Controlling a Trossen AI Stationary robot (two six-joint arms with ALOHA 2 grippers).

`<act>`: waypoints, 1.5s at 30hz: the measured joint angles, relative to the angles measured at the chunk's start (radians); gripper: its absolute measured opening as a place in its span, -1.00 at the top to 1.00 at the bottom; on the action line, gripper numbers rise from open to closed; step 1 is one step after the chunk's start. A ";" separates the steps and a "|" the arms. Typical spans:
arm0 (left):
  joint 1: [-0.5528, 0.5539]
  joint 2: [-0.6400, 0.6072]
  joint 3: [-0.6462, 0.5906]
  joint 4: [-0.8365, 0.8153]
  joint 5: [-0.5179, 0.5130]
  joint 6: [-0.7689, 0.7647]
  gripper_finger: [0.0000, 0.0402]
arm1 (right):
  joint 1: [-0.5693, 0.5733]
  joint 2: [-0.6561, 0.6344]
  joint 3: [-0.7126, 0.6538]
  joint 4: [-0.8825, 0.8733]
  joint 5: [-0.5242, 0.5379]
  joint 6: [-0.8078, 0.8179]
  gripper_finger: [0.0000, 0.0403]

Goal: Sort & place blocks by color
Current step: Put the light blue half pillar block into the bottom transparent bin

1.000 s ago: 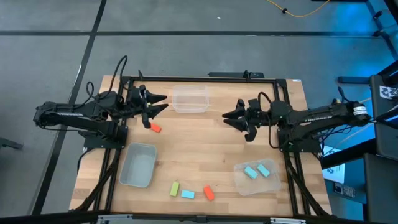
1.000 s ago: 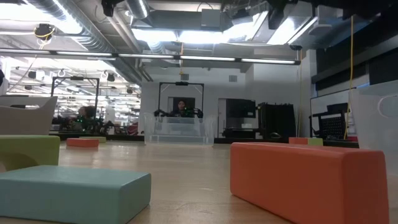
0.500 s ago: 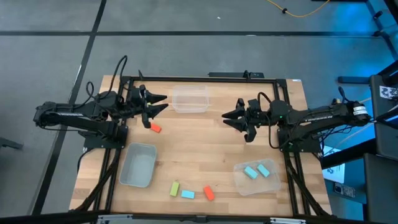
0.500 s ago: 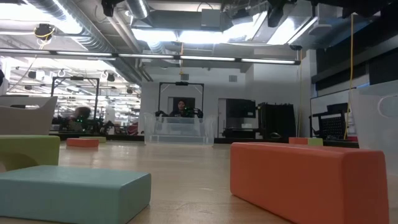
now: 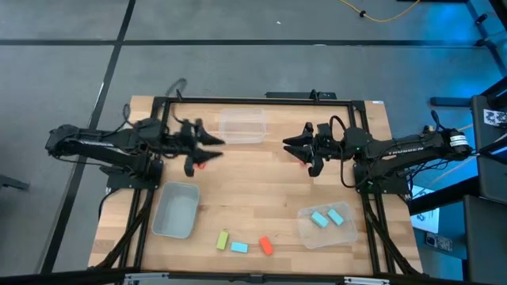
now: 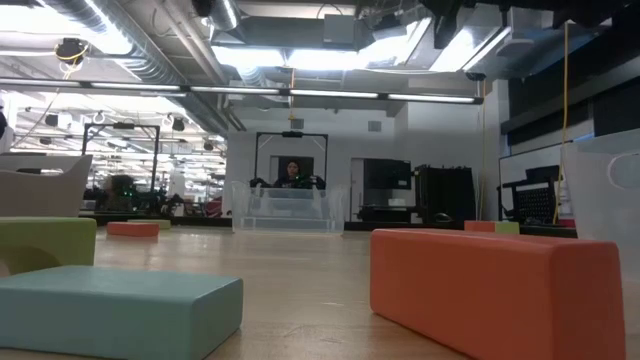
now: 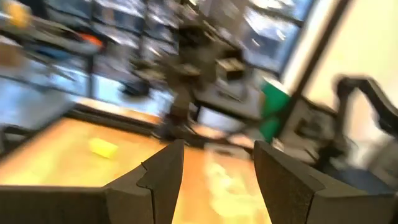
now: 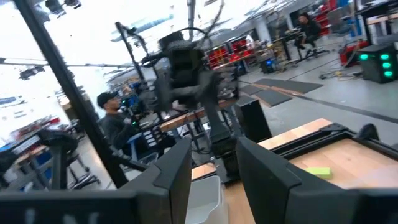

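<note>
My left gripper [image 5: 215,142] hovers open above the table's far left, its fingers [image 7: 163,177] level and apart with nothing between them. An orange-red block [image 5: 201,157] lies flat on the table just beneath it. My right gripper [image 5: 288,145] hovers open at the far right, facing the left one, also with nothing between its fingers. Near the front edge lie a yellow-green block [image 5: 223,239], a light blue block [image 5: 239,247] and an orange-red block [image 5: 266,245]. Two light blue blocks [image 5: 327,217] lie in a clear bin [image 5: 307,229].
A clear bin [image 5: 242,127] stands at the far middle, between the two grippers. A second bin [image 5: 176,210] stands at the near left. A black frame [image 5: 261,100] runs around the table. A yellow-green block [image 8: 317,172] lies on the table in the right wrist view.
My left gripper has moved toward the table's right, out over the orange-red block, and has swung a little toward the table's middle. Its fingers stay apart. No block has moved.
</note>
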 joint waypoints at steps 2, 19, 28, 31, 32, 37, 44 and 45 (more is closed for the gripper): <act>-0.043 0.072 0.055 -0.079 0.032 0.009 0.07 | 0.000 0.000 0.000 0.000 0.017 0.012 0.34; -0.405 0.675 0.387 -0.410 -0.078 0.108 0.07 | 0.000 0.000 0.000 -0.002 0.021 -0.076 0.34; -0.516 0.857 0.403 -0.389 -0.187 0.000 0.06 | 0.000 0.000 0.000 -0.003 0.021 -0.095 0.34; -0.527 0.896 0.403 -0.361 -0.175 -0.027 0.02 | 0.000 0.000 0.000 -0.007 0.021 -0.095 0.34; -0.529 0.905 0.403 -0.359 -0.169 -0.031 0.00 | 0.000 0.000 0.000 -0.009 0.021 -0.095 0.34; -0.529 0.947 0.403 -0.341 -0.117 -0.063 -0.10 | 0.000 0.000 0.000 -0.034 0.021 -0.096 0.34; -0.545 0.979 0.404 -0.290 -0.099 -0.064 -0.22 | 0.000 0.000 0.000 -0.060 0.021 -0.094 0.34; -0.547 0.988 0.404 -0.290 -0.099 -0.064 -0.23 | 0.000 0.000 0.000 -0.060 0.021 -0.094 0.34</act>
